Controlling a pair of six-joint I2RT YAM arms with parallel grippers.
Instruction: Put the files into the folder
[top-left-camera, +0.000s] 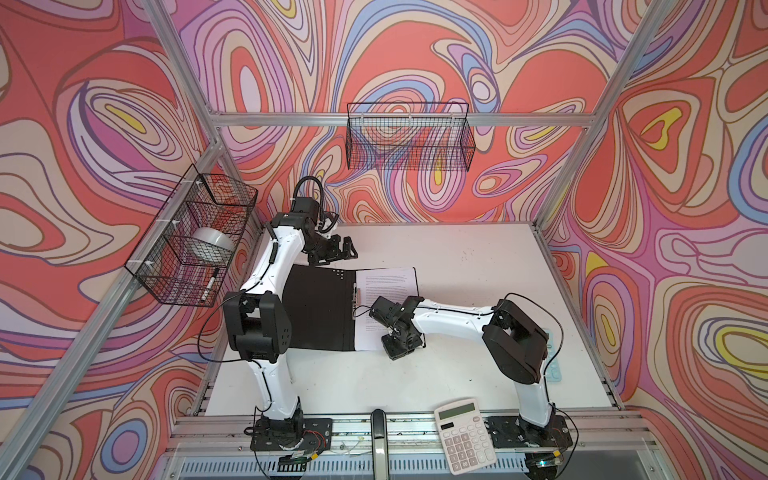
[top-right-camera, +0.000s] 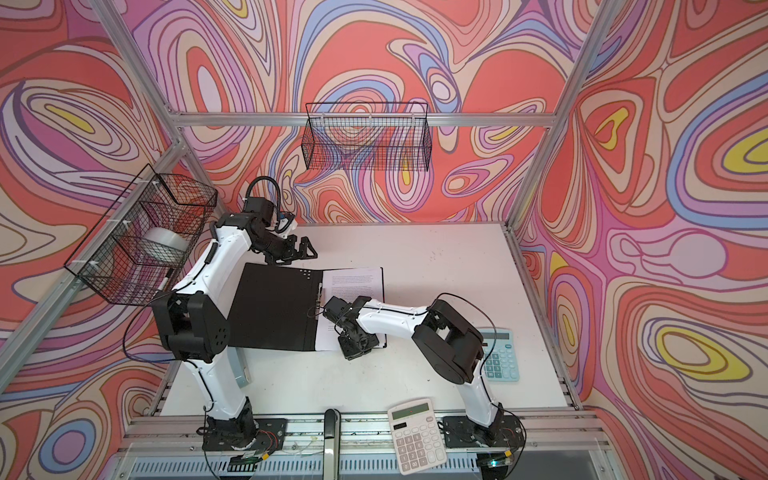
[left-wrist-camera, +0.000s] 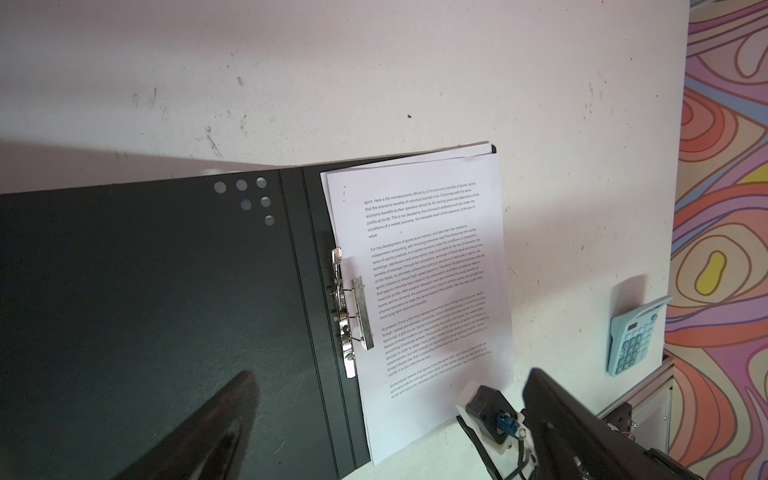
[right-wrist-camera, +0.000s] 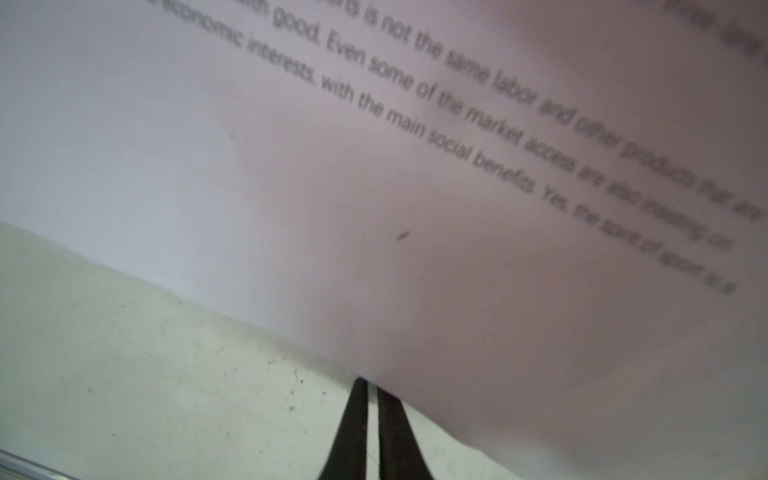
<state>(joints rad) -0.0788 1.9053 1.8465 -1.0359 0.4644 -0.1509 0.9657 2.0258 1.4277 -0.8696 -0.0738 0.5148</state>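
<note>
I see the files (top-left-camera: 388, 282) lying on the right inner half of the folder (top-left-camera: 320, 307), which is spread open and flat in the middle of the table (top-left-camera: 478, 257), black side up. The sheets are a little fanned at the far corner, and their spine-side edge is at the metal clip (left-wrist-camera: 349, 307).

The right forearm crosses above the near half of the sheets and hides it in both top views. The left arm's elbow covers the folder's near left corner. A teal calculator (top-right-camera: 498, 353) lies near the table's right edge, well apart from the folder, and a white calculator (top-left-camera: 465, 436) sits on the front rail.

The right gripper (right-wrist-camera: 368, 386) has its jaws closed together. Its tips are under the near edge of the top sheet, which curls up over them — I cannot tell if paper is pinched. The left gripper (top-left-camera: 351, 249) is spread wide just beyond the folder's far edge and carries nothing.

The wire basket (top-left-camera: 191, 237) on the left wall holds a tape roll (top-left-camera: 210, 245) and a marker (top-left-camera: 210, 284). Another basket (top-left-camera: 409, 137) hangs on the back wall.
</note>
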